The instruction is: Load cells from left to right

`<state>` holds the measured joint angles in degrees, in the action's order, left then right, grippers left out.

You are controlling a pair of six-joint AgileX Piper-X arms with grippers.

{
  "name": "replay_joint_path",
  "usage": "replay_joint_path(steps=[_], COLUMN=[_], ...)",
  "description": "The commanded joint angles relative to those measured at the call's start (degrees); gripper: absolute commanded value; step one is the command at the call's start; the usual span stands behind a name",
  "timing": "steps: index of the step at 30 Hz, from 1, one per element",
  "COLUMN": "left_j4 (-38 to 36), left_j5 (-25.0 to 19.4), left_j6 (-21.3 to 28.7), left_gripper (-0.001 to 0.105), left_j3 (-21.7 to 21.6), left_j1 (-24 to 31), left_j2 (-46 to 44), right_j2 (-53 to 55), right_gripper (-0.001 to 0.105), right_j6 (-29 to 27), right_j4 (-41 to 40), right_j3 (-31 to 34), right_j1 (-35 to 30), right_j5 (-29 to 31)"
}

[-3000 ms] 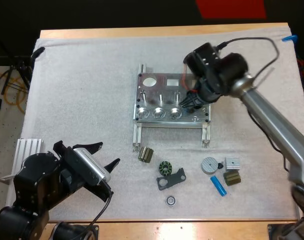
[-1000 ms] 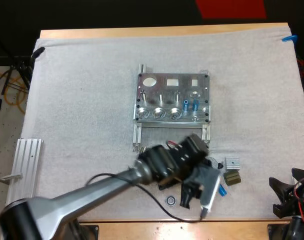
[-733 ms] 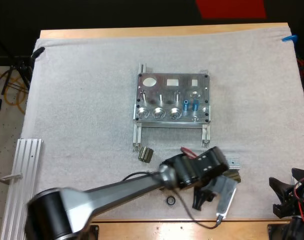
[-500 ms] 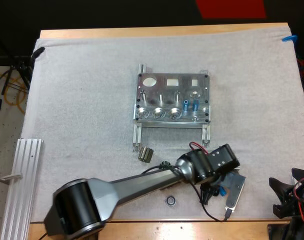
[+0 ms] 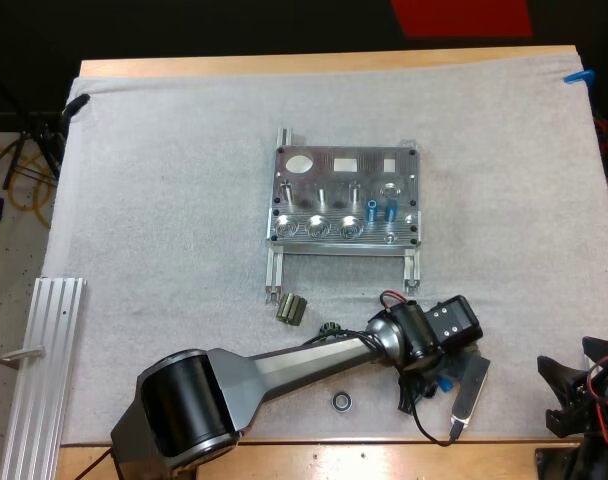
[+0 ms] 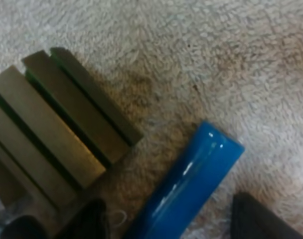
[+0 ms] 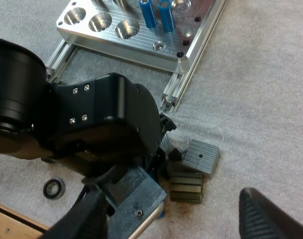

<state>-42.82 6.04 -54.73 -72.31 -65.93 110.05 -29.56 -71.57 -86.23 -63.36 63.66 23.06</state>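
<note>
Left gripper [image 6: 170,209] is spread apart, blue cell [image 6: 191,179] lying between my fingers [image 6: 89,224]. Looks light, rigid, kinda slick and rolly, so I'd pinch mid-barrel, not the ends.

Loose cell [image 6: 187,188] lies on mat [image 6: 241,59] beside ridged block [image 6: 57,134].

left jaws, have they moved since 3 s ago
Yes: the left jaws went rightward from the near-left corner of the mat to the blue cylinder, in front of the fixture.
</note>
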Motion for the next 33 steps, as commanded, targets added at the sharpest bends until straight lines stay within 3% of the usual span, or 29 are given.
replay_joint_path(steps=[1, 5, 6, 13, 18, 22, 33], left_j4=[-1.34, -3.7, -4.71, -10.56, -15.87, -19.27, -23.18], left_j5=[-1.78, -4.29, -4.54, -4.53, -4.03, -4.04, -3.75], left_j6=[-0.88, -0.87, -0.97, -2.85, -7.21, -7.29, -14.56], left_gripper=[0.04, 0.002, 0.0, 0.0, 0.0, 0.0, 0.0], left_j3=[0.47, 0.36, 0.36, 0.36, 0.46, 0.46, 0.46], left_j1=[0.11, 0.11, 0.11, 0.9, 5.31, 7.81, 9.08], left_j2=[1.41, 1.41, 1.17, -6.0, -19.11, -27.56, -45.94], right_j2=[0.11, 0.11, 0.11, 0.11, 0.11, 0.11, -9.55], right_gripper=[0.056, 0.056, 0.056, 0.056, 0.056, 0.056, 0.056], right_j6=[-0.32, -0.32, -0.32, -0.32, -0.32, -0.32, -1.36], right_j4=[-0.23, -0.23, -0.23, -0.23, -0.15, 0.78, 14.13], right_j3=[0.03, 0.03, 0.03, 0.03, 0.03, 0.03, 0.03], right_j1=[0.18, 0.18, 0.18, 0.18, 0.18, 0.18, 0.18], right_j5=[-0.17, -0.17, -0.17, -0.17, -1.55, -3.14, -9.66])
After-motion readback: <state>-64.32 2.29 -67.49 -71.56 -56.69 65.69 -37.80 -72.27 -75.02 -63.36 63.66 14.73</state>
